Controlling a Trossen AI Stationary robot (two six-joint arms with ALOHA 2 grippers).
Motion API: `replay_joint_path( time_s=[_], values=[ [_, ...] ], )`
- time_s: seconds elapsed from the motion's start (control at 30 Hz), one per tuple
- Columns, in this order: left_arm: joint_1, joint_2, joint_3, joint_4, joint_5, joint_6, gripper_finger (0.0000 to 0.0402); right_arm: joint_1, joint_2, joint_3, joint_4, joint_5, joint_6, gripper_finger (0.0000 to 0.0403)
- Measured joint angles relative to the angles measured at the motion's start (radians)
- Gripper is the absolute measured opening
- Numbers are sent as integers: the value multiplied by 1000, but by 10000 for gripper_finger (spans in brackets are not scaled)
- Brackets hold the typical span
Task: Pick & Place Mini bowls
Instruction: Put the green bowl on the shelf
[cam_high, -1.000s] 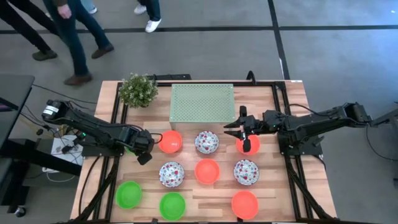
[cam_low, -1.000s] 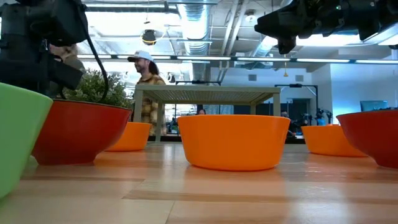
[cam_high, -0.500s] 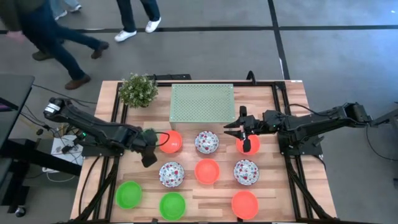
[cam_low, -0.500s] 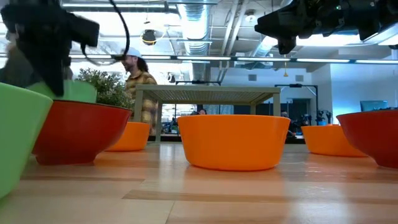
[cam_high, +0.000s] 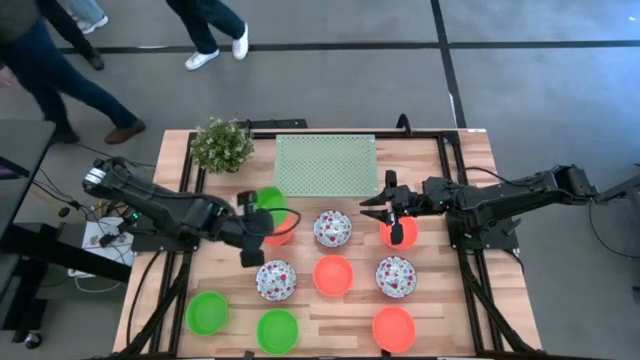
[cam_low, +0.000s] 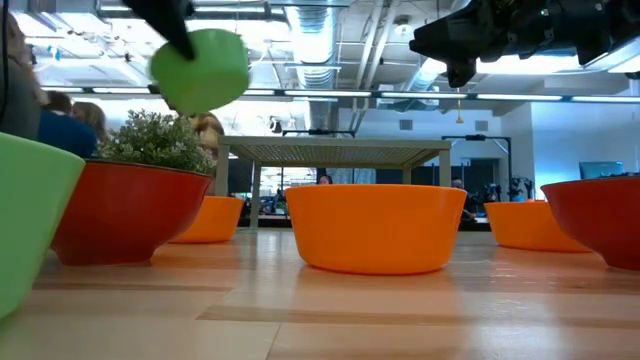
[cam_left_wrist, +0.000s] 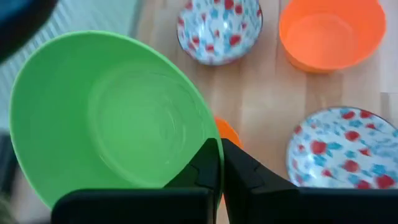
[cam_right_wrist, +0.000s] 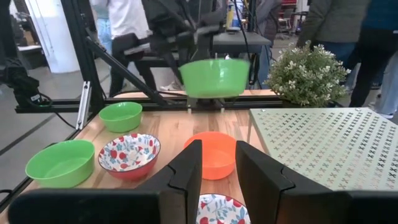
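Overhead, left arm: left gripper (cam_high: 256, 226) holds a plain bright green round mini bowl (cam_high: 268, 201) raised over the plain orange round mini bowl (cam_high: 280, 231) at the wooden surface (cam_high: 440, 300), its fingers clamped on the green bowl's rim.
Overhead, right arm: right gripper (cam_high: 385, 201) hangs above another orange mini bowl (cam_high: 399, 233), fingers spread with nothing between them.
Overhead, other bowls: a white mini bowl with red floral pattern (cam_high: 332, 228) lies between the two grippers; more bowls sit in rows nearer the surface's front edge.
Overhead, rest: pale green perforated rectangular stand (cam_high: 325, 165) and small bushy green plant (cam_high: 222, 145) lie beyond the fingers.
Table-level view: held green bowl (cam_low: 201, 69) is tilted in the air, clear of the surface, above a dark orange bowl (cam_low: 125, 211).
Left wrist view: fingers (cam_left_wrist: 208, 169) pinch the green bowl's (cam_left_wrist: 109, 118) rim; an orange sliver shows just beneath it, with floral bowls (cam_left_wrist: 219, 25) beyond.
Right wrist view: own fingers (cam_right_wrist: 188, 168) stand apart; far past them the green bowl (cam_right_wrist: 216, 77) hangs over an orange bowl (cam_right_wrist: 211, 154).
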Motion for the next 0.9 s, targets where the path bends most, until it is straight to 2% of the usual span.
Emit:
replay_joint_path(
  time_s=[0.17,0.4,0.57,0.73,0.9],
  values=[
    [121,61,91,-3,-1,226,6,0,0,0,0,0,0,93],
    [394,115,143,-10,190,472,7,-1,0,0,8,0,-28,93],
    [558,147,143,-10,246,579,7,-1,0,0,18,0,-37,93],
    [626,198,143,-9,256,603,7,-1,0,0,17,0,-37,93],
    [613,237,146,0,228,653,8,-2,0,0,18,0,-37,93]
  ],
)
